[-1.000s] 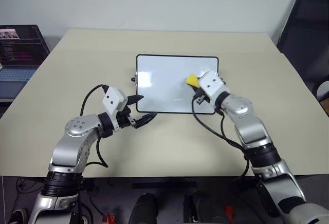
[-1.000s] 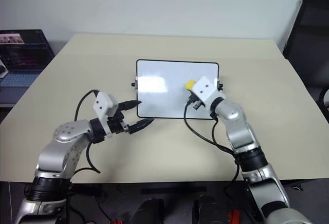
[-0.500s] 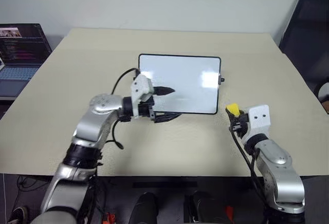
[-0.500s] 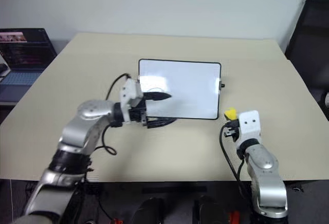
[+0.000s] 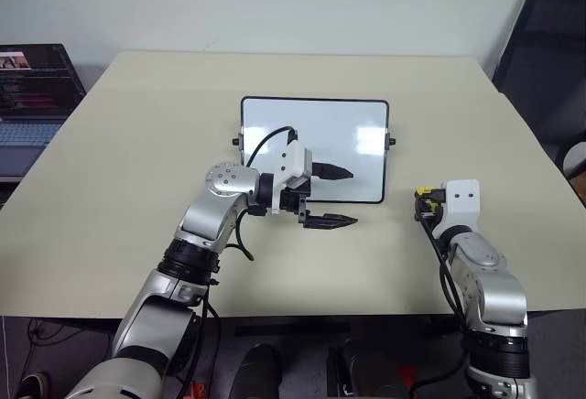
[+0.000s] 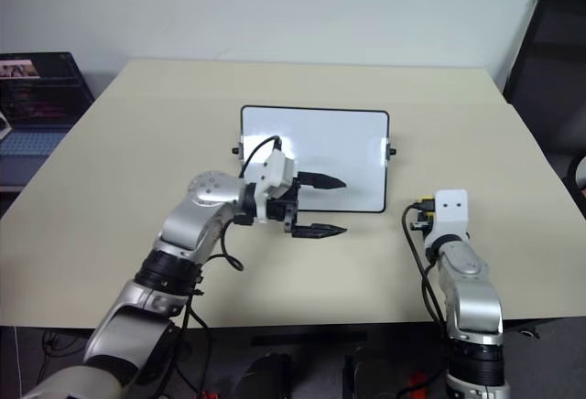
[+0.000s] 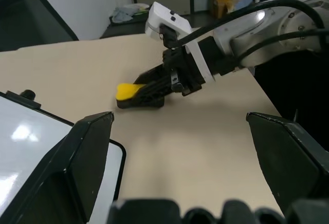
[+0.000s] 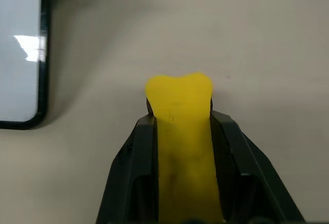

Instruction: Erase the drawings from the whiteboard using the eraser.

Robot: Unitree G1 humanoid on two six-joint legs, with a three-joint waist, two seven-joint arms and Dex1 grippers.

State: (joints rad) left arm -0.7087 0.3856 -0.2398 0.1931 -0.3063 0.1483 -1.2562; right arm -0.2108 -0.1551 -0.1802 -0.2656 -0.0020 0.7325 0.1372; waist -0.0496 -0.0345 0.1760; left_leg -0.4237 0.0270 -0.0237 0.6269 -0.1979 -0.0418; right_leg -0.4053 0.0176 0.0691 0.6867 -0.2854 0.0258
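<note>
The right gripper (image 8: 180, 131) is clamped narrow on the yellow eraser (image 8: 181, 106), whose front end sticks out past the fingertips; it sits low over the bare table (image 5: 137, 143) to the right of the whiteboard (image 5: 316, 147), just beyond the board's lower right corner. The left gripper (image 5: 334, 196) has its two black fingers spread wide and points to the right, one finger over the board's lower edge and the other over the table just in front of it. The board stands at mid-table and its white face shows no marks.
</note>
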